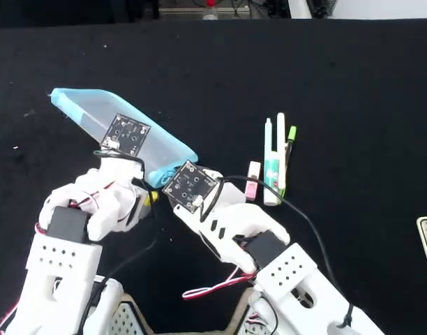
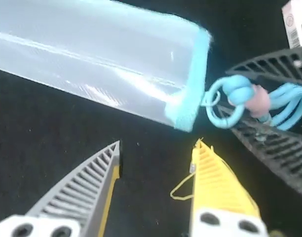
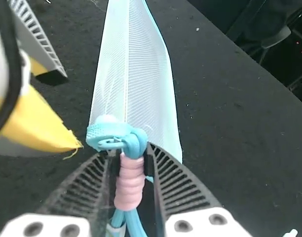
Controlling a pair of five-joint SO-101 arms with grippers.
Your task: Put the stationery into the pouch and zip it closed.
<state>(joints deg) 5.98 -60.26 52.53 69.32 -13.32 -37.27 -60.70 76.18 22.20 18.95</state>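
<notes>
A clear pouch point(image 1: 88, 112) with blue trim lies on a black table point(image 1: 353, 84), slanting from the upper left toward the centre of the high view. The right jaws are clamped on its blue zip cord point(image 3: 133, 142) at the pouch's lower end. The left jaws are spread wide and hold nothing, just beside that end. Pens point(image 1: 275, 157) and a small pink item point(image 1: 252, 180) lie right of centre, outside the pouch.
</notes>
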